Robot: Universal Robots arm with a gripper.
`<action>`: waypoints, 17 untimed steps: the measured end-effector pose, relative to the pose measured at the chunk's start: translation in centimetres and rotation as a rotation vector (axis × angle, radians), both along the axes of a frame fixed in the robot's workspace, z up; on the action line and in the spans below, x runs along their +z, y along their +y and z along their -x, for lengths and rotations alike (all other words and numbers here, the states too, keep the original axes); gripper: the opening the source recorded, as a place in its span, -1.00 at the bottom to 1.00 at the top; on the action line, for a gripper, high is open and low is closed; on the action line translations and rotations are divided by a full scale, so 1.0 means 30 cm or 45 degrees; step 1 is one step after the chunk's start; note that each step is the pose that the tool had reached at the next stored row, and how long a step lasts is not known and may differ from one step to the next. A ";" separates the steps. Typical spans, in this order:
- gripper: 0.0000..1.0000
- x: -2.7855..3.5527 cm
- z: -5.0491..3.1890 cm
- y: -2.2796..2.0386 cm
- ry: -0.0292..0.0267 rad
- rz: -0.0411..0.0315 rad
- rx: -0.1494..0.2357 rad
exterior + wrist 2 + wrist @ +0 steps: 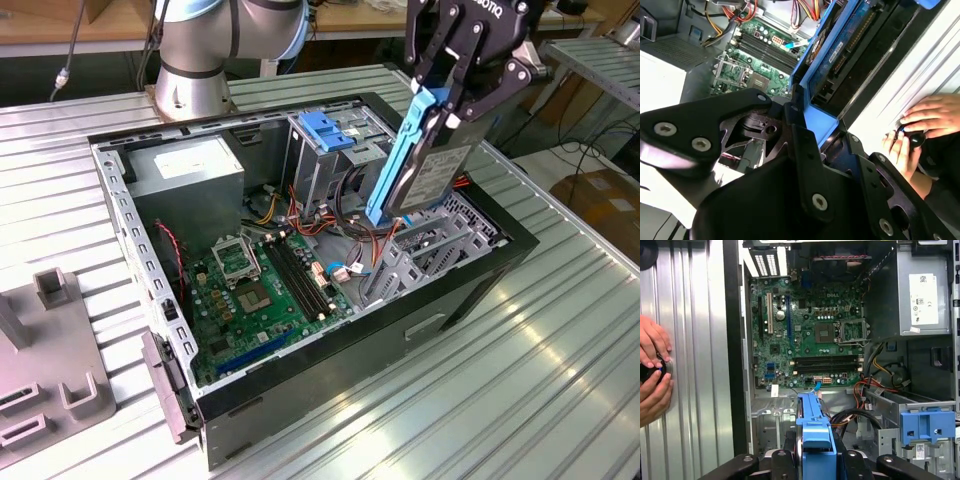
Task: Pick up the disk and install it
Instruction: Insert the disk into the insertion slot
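The disk [428, 170], a grey metal drive with a bright blue frame along its edge, hangs upright and tilted over the open computer case [470, 290], above the bay at the exterior view's right. My gripper [452, 100] is shut on its upper end, black fingers clamping both flat sides. In the first wrist view the disk's blue frame [815, 432] runs edge-on out from between the fingers [782, 460] toward the case floor. In the second wrist view the disk [840, 55] shows its underside, held in the black linkage.
Inside the case lie a green motherboard [255, 290], a grey power supply box [190, 170] and a metal cage with a blue latch [325, 132], with loose cables between them. A person's hands [652, 370] hold a round black thing at the ribbed metal table [560, 350] beside the case.
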State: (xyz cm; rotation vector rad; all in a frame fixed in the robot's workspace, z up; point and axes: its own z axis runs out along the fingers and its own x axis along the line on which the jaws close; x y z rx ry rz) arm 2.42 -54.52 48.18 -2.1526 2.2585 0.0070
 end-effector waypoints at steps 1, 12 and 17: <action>-0.26 -0.004 -0.001 -0.007 0.0000 -0.0001 0.000; -0.26 -0.037 -0.086 -0.036 -0.0125 0.0002 0.000; -0.26 -0.066 -0.112 -0.055 -0.0200 0.0002 -0.002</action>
